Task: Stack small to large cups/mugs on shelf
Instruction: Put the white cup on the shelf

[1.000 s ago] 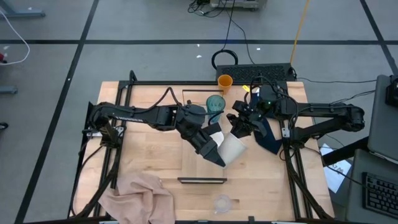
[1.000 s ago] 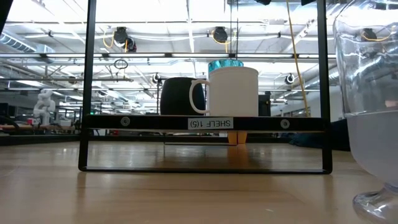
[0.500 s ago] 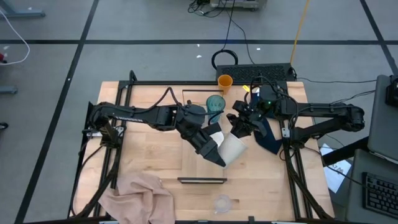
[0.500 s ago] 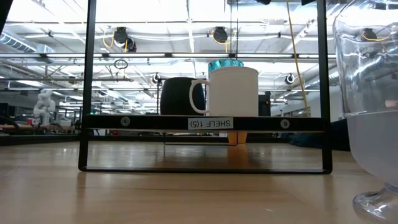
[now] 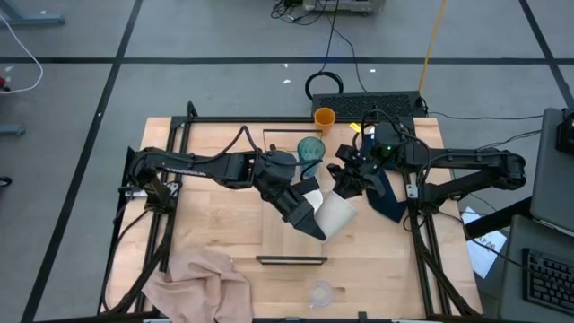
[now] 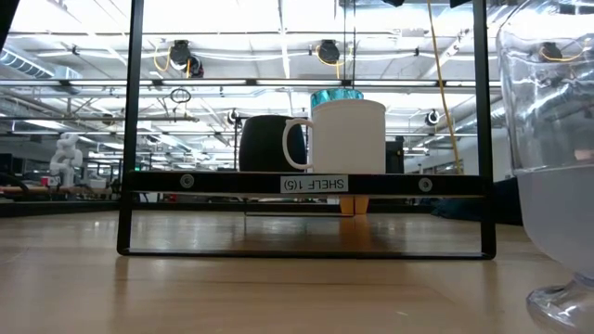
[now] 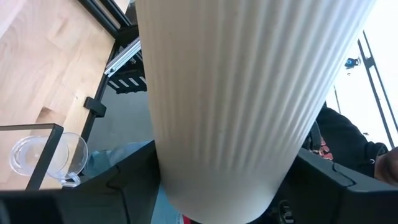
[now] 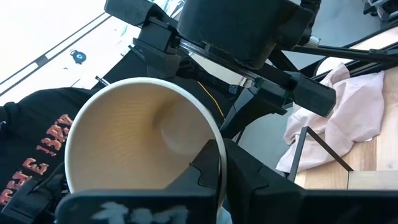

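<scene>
A beige ribbed cup point(image 5: 339, 215) hangs above the shelf point(image 5: 287, 244) at mid-table, between my two grippers. My left gripper point(image 5: 316, 221) comes from the table's left and is closed around the cup's body. My right gripper point(image 5: 344, 190) comes from the right and is shut on the cup's rim. On the shelf stand the teal tumbler point(image 5: 311, 148), a white handled mug point(image 6: 348, 135) and a dark mug point(image 6: 267, 143). An orange cup point(image 5: 324, 117) stands at the far edge. A small clear glass point(image 5: 321, 292) stands near the front edge. My left gripper holds the cup's ribbed wall near its base point(image 7: 217, 186), one finger on each side point(image 7: 134, 180). The fingers lie along the cup, which points away from them, lifted clear and tilted. My right gripper pinches the cup's rim point(image 8: 210, 142), one finger point(image 8: 202, 169) inside the mouth and the other outside. It comes roughly level from the table's right. The mouth faces the right wrist.
A pink cloth point(image 5: 202, 278) lies bunched at the near left corner. Dark frame rails point(image 5: 166, 179) run along the table's left and right sides. The clear glass point(image 6: 557, 158) stands close in front of the low camera. A dark cloth point(image 5: 386, 197) lies under my right arm.
</scene>
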You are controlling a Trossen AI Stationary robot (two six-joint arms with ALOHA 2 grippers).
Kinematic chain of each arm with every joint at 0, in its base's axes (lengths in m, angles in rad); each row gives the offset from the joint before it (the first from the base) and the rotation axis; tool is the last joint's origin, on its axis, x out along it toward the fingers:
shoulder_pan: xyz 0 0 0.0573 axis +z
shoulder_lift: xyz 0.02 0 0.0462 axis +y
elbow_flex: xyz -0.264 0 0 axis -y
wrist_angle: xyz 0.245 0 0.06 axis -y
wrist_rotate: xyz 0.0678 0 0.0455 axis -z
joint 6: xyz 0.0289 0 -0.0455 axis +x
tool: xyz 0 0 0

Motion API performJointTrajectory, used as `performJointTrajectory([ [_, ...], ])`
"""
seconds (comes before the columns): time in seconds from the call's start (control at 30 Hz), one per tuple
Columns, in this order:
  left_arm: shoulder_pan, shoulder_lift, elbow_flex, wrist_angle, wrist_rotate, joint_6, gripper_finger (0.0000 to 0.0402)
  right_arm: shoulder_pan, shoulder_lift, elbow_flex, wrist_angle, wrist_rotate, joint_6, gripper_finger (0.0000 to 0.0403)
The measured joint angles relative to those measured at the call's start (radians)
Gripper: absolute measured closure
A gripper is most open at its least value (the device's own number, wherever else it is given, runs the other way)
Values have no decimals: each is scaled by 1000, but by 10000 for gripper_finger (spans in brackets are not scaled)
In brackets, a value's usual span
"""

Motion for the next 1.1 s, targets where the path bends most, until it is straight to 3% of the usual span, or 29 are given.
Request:
performJointTrajectory([
  [0.27,2,0,0,5,-10,6,120,0,0,0,2,-1,-15,362],
  [0.4,2,0,0,4,-12,6,102,0,0,0,2,-4,-7,317],
  [0.57,1,0,0,4,-10,5,129,-8,0,0,2,-5,4,250],
  [0.73,1,0,0,3,-7,6,129,-48,0,0,1,-54,11,201],
  [0.97,0,0,0,0,-4,19,95,-118,-19,0,0,-148,36,180],
  [1.1,0,0,0,0,-10,42,120,-166,-48,0,-2,-187,42,182],
])
